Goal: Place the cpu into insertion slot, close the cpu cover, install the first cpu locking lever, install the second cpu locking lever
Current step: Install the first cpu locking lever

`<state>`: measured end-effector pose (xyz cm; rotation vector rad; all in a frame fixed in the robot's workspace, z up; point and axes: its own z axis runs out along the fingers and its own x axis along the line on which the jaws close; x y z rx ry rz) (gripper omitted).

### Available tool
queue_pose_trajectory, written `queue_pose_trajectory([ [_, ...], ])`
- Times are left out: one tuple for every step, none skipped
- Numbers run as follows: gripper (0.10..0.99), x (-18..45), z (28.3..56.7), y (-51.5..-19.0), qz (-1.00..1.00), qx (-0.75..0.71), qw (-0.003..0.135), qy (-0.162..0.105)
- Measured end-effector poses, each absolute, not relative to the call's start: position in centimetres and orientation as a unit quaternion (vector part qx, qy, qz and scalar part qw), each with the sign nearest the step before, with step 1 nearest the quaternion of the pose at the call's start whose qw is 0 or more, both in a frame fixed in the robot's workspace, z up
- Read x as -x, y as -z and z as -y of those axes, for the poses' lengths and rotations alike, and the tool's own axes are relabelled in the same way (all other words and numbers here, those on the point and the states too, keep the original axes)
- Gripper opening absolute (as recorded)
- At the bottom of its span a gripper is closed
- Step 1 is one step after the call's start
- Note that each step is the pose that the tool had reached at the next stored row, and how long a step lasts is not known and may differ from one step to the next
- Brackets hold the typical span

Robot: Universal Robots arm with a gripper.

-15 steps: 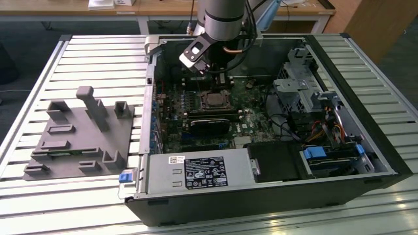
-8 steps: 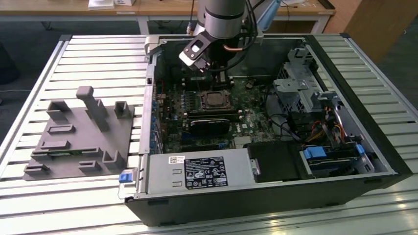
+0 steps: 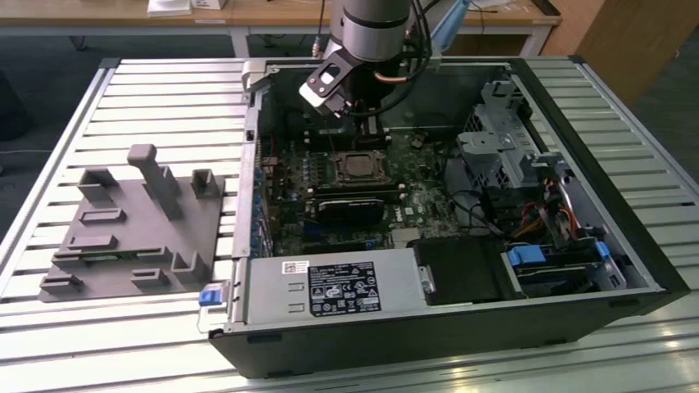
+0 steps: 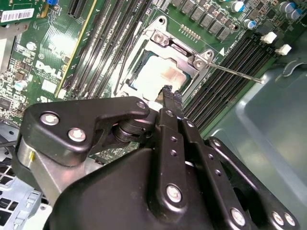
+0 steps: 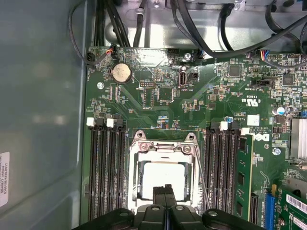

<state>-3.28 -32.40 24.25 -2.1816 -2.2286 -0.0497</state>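
The cpu point(image 5: 163, 178) point(image 4: 160, 74) lies pale and square in the insertion slot point(image 3: 358, 168) on the green motherboard. Around it sits the cpu cover point(image 5: 163, 147) point(image 4: 180, 50), a metal frame lying flat with the chip showing through its window. One thin locking lever point(image 4: 235, 73) point(image 5: 202, 175) angles away from the socket over the memory slots. A second thin rod point(image 4: 122, 62) runs along the socket's other side. My gripper point(image 4: 168, 90) point(image 5: 165, 188) point(image 3: 355, 115) hovers just over the socket's edge, fingers shut together with nothing between them.
Memory slots point(image 5: 105, 167) flank the socket on both sides, one holding a green module point(image 5: 243, 177). A black card point(image 3: 349, 209) lies beside the socket, a silver-labelled power supply point(image 3: 327, 286) at the case's front. Cables point(image 3: 513, 221) and drive bays crowd the exterior view's right. A grey fixture point(image 3: 131, 221) sits outside the case.
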Motion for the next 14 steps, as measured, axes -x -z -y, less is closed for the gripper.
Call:
queue_pose_trajectory([
  [0.106, 3.28, 32.40, -24.31, 0.714, 0.699, 0.011, 0.016],
  [0.106, 3.28, 32.40, -24.35, 0.714, 0.699, 0.011, 0.016],
  [0.106, 3.28, 32.40, -24.41, 0.714, 0.699, 0.011, 0.016],
  [0.106, 3.28, 32.40, -24.46, 0.714, 0.699, 0.011, 0.016],
  [0.106, 3.28, 32.40, -24.51, 0.714, 0.699, 0.011, 0.016],
  [0.106, 3.28, 32.40, -24.56, 0.714, 0.699, 0.011, 0.016],
  [0.106, 3.28, 32.40, -24.61, 0.714, 0.699, 0.011, 0.016],
  [0.106, 3.28, 32.40, -24.66, 0.714, 0.699, 0.011, 0.016],
  [0.106, 3.28, 32.40, -24.72, 0.714, 0.699, 0.011, 0.016],
  [0.106, 3.28, 32.40, -24.77, 0.714, 0.699, 0.011, 0.016],
  [0.106, 3.28, 32.40, -24.82, 0.714, 0.699, 0.011, 0.016],
  [0.106, 3.28, 32.40, -24.88, 0.714, 0.699, 0.011, 0.016],
  [0.106, 3.28, 32.40, -24.93, 0.714, 0.699, 0.011, 0.016],
  [0.106, 3.28, 32.40, -24.98, 0.714, 0.699, 0.011, 0.016],
])
